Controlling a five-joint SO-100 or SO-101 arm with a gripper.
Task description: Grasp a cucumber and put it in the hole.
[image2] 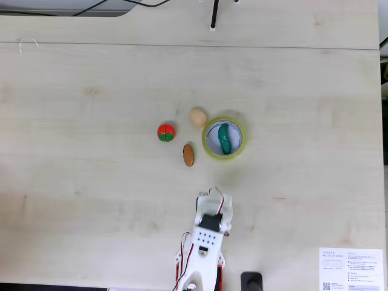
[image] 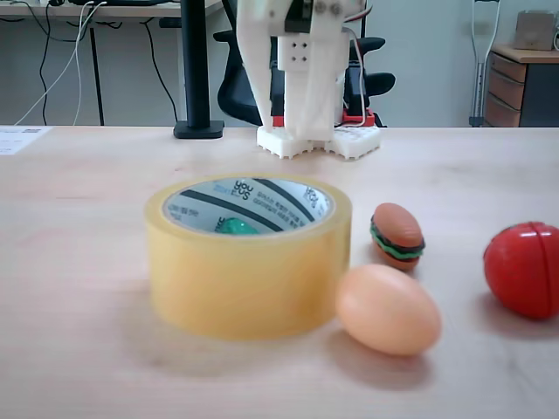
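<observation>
The pale wooden table (image2: 91, 200) spreads broad and bare on every side of the small cluster of toys, its far edge in a fixed view (image2: 182, 42) marked by a seam, with a printed paper sheet (image2: 351, 268) lying at the lower right corner; the white arm (image2: 203, 254) sits folded near the bottom edge, well apart from the toys, and its gripper (image2: 213, 195) points toward the tape roll, though whether the fingers are parted or closed cannot be told from either fixed view; the tape roll (image: 249, 275) is a thick, yellowish translucent ring lying flat, its inner core white with black stripes; inside the hole (image2: 216, 140) lies the cucumber (image2: 225, 139), dark green and glossy, its long axis running from the far side of the opening toward the arm's side with a slight curve, and from the low view only a green tip (image: 236, 227) peeks over the rim; a smooth peach egg (image: 388, 309) rests just beside the roll; a red ball-shaped toy with a green part (image2: 166, 132) lies apart from the roll; a small toy burger (image: 397, 236) sits tilted on its edge.
</observation>
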